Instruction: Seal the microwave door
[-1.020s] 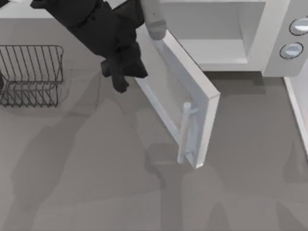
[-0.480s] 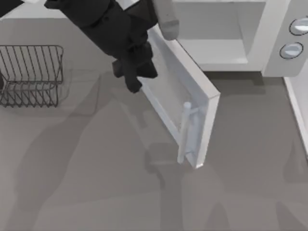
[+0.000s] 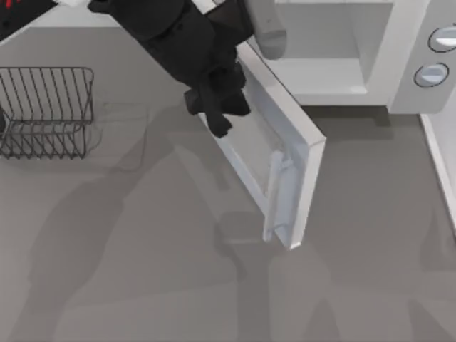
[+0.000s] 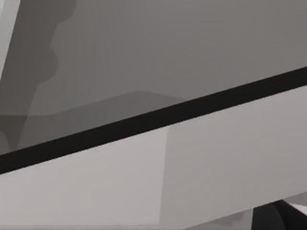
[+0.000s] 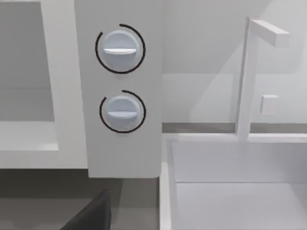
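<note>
While ajar, microwave door [image 3: 274, 146] angles toward table's front-right

The door [image 3: 285, 135] looks like smooth matt white plastic with a speckled grey window. The basket [image 3: 46, 110] is thin dark wire. The tabletop [image 3: 142, 271] is matt grey.

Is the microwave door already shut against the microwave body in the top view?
No, the microwave door stands swung wide open from the microwave body.
</note>
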